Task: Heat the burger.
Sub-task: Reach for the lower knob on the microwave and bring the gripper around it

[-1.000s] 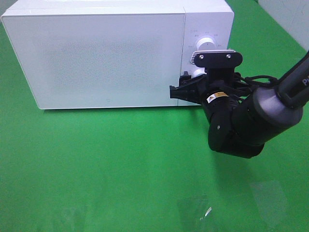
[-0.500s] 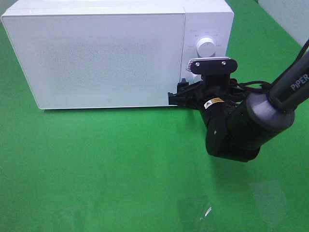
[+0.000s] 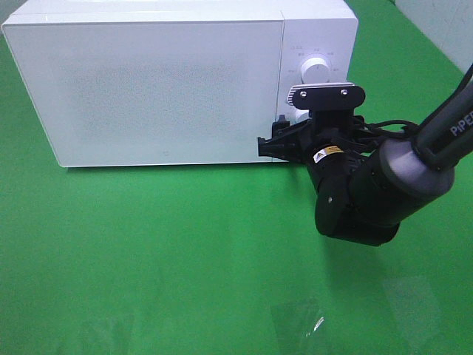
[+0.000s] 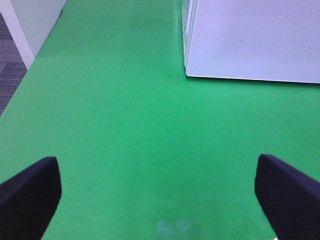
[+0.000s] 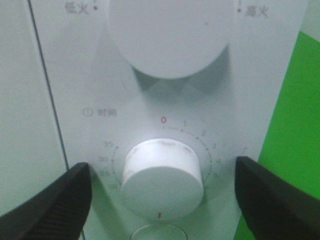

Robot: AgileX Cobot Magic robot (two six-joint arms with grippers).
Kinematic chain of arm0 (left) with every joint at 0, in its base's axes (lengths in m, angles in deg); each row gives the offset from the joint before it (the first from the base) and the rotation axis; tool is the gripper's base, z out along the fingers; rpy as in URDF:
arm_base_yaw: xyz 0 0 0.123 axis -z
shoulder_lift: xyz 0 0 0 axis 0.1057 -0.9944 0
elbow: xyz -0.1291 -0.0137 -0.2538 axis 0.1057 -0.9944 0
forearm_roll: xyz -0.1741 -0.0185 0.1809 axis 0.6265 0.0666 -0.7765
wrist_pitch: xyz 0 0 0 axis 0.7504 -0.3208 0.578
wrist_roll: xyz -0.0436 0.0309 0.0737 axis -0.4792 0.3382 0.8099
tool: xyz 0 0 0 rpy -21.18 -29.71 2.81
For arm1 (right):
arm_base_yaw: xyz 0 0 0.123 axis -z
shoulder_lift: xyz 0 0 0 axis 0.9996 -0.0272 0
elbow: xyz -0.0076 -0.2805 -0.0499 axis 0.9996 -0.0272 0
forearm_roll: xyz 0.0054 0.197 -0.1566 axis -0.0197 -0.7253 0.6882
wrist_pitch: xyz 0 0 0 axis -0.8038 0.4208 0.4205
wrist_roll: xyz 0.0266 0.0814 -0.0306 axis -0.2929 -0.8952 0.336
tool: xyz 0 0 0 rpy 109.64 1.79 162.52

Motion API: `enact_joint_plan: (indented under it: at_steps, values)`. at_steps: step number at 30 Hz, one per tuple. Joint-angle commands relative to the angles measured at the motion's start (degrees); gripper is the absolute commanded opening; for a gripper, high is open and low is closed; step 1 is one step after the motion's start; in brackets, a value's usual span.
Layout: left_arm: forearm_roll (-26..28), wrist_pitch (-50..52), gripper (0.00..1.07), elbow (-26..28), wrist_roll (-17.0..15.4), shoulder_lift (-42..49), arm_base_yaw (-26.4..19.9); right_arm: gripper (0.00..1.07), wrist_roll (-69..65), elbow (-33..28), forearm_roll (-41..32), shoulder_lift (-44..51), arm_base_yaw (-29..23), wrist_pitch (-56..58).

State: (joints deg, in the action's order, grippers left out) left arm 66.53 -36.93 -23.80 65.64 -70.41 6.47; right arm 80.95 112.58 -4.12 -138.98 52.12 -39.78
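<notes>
microwave timer knob (image 5: 162,177): level right hand (image 3: 270,146) faces it, fingers (image 5: 50,200) apart.

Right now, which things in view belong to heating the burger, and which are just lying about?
Job: microwave, door shut; timer dial; right gripper, open astride that dial. The burger is not in view.
Idle: upper knob; left gripper, open above the green mat.

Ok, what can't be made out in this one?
Burger: in no view; the microwave door is shut and nothing shows through.
Timer knob: in the exterior high view, mostly hidden behind the right hand.
Timer scale: right wrist view, lower part hidden behind the knob itself.
Left hand: only fingertips show, left wrist view.
</notes>
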Motion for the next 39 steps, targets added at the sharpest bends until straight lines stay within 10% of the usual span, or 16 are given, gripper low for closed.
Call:
enact_joint_plan:
  at_steps: [1,17,29,39]
  values:
    - [0.0,0.8,1.01,0.0,0.2,0.9,-0.2,0.73,1.1,1.2,1.4,1.1,0.3,-4.2]
    - [0.0,0.8,1.01,0.0,0.2,0.9,-0.2,0.15,1.1,1.2,2.5,1.1,0.1,-10.7]
    - [0.0,0.8,1.01,0.0,0.2,0.9,-0.2,0.05,-4.9,1.2,8.7,1.1,0.1,-12.1]
    - [0.0,0.8,1.01,0.0,0.2,0.9,-0.2,0.05,-44.9,1.2,10.5,1.1,0.1,-12.8]
